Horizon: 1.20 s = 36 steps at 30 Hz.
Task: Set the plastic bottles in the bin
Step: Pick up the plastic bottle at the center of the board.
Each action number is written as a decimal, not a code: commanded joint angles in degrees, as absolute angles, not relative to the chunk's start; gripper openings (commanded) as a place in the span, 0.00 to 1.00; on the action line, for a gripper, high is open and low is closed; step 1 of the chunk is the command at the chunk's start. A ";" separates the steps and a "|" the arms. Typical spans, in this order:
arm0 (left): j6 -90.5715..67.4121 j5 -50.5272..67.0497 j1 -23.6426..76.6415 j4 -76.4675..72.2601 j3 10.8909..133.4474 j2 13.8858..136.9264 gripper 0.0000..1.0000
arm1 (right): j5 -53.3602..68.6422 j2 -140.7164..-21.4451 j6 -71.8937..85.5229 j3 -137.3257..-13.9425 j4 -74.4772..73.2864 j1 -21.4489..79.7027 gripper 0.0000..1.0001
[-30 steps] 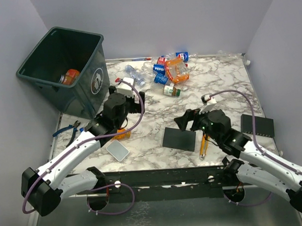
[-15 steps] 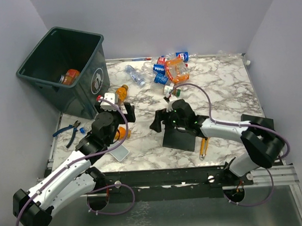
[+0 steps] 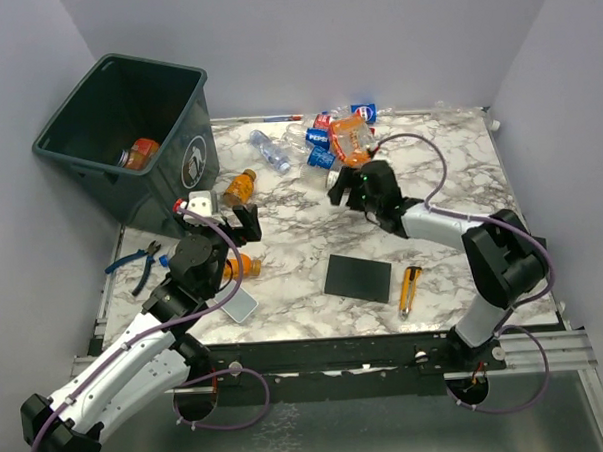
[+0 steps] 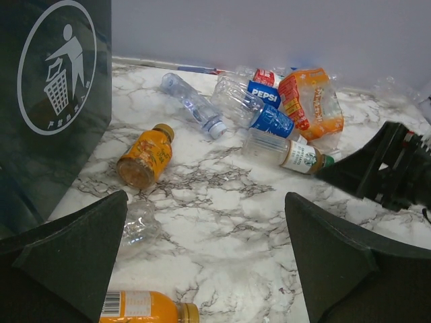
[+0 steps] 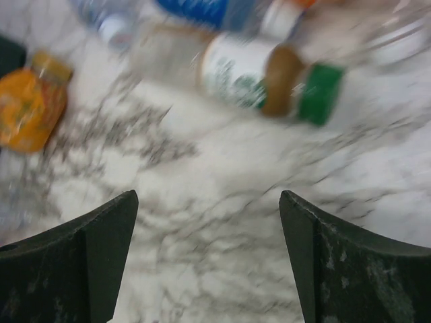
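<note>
pale walls box in three sides of the marble table point(image 3: 450, 189); the right half is mostly bare, so there's room to move there. the bin point(image 3: 173, 142) sits at the far-left corner with one orange bottle point(image 3: 140, 151) inside. the plastic bottles point(image 3: 340, 139) are heaped at the far edge, mid-table. left gripper point(image 4: 205, 202) has jaws spread wide and empty, close by the bin wall. right gripper point(image 5: 209, 195) has jaws apart and empty, just short of a green-capped bottle point(image 5: 256, 70). black pad point(image 3: 358, 278) and yellow knife point(image 3: 408, 289) lie near the front edge
</note>
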<state>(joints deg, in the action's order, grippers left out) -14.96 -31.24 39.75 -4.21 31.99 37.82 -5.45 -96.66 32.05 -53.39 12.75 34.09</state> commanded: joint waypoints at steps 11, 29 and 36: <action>-15.36 -32.09 39.62 -5.35 30.85 37.73 0.99 | -9.29 -108.76 43.87 -62.90 14.45 21.68 0.89; -15.51 -31.22 39.62 -5.46 31.11 39.71 0.99 | 6.37 -112.97 43.05 -59.86 25.41 21.98 0.76; -15.69 -30.48 39.63 -5.66 31.16 40.40 0.99 | 8.93 -106.06 39.45 -52.09 25.74 25.59 0.79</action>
